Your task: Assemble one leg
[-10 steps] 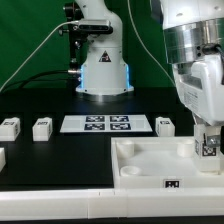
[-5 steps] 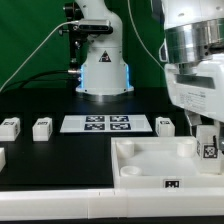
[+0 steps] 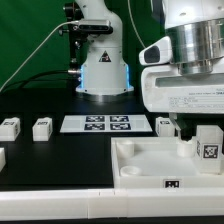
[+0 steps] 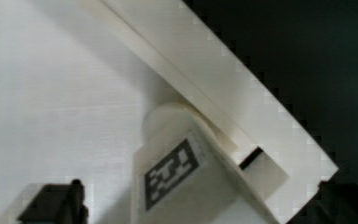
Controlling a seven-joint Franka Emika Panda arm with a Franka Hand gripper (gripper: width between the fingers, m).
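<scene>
The leg (image 3: 209, 148), a white block with a black-and-white tag, stands upright at the near corner of the white tabletop (image 3: 150, 165), on the exterior view's right. My gripper (image 3: 190, 128) is open and hangs just above and a little left of the leg, not touching it. In the wrist view the leg (image 4: 194, 165) lies between the dark fingertips (image 4: 51, 200) with gaps on both sides, against the tabletop's raised rim (image 4: 211, 70). The gripper (image 4: 208, 205) holds nothing.
Three more legs lie on the black table: two on the exterior view's left (image 3: 10, 127) (image 3: 42, 128) and one behind the tabletop (image 3: 165, 125). The marker board (image 3: 107, 124) lies in the middle, with the robot base (image 3: 103, 65) behind it.
The gripper was shut on the leg low at the tabletop corner. It has let go and turned. The leg stays standing on its own.
</scene>
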